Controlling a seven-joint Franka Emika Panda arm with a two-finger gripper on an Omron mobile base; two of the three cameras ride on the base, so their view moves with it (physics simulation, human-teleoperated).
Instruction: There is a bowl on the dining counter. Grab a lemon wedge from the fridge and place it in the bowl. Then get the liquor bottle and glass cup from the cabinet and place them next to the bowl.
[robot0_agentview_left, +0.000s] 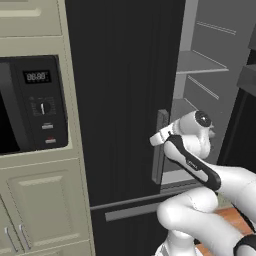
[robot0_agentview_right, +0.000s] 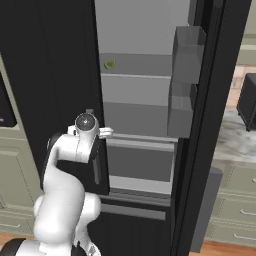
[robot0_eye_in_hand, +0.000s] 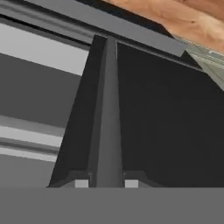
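My gripper (robot0_eye_in_hand: 106, 183) is at the vertical dark handle (robot0_eye_in_hand: 106, 109) of the fridge's left door (robot0_agentview_left: 120, 100). One fingertip (robot0_eye_in_hand: 81, 183) sits tight against each side of the bar, so the gripper is shut on it. In the base views my hand (robot0_agentview_left: 161, 138) presses against that handle (robot0_agentview_left: 161, 145) at the door's edge. The right door stands wide open and the grey interior shows. A small greenish lemon wedge (robot0_agentview_right: 109, 64) lies on an upper shelf (robot0_agentview_right: 140, 75), above and to the right of my hand (robot0_agentview_right: 104, 132). The bowl, bottle and cup are out of view.
A microwave (robot0_agentview_left: 30, 102) sits in the cream cabinetry left of the fridge. The open right door (robot0_agentview_right: 205, 125) carries grey bins (robot0_agentview_right: 186, 50) on its inner side. A marble counter with drawers (robot0_agentview_right: 235, 145) lies beyond it. Wooden floor (robot0_eye_in_hand: 183, 17) lies below.
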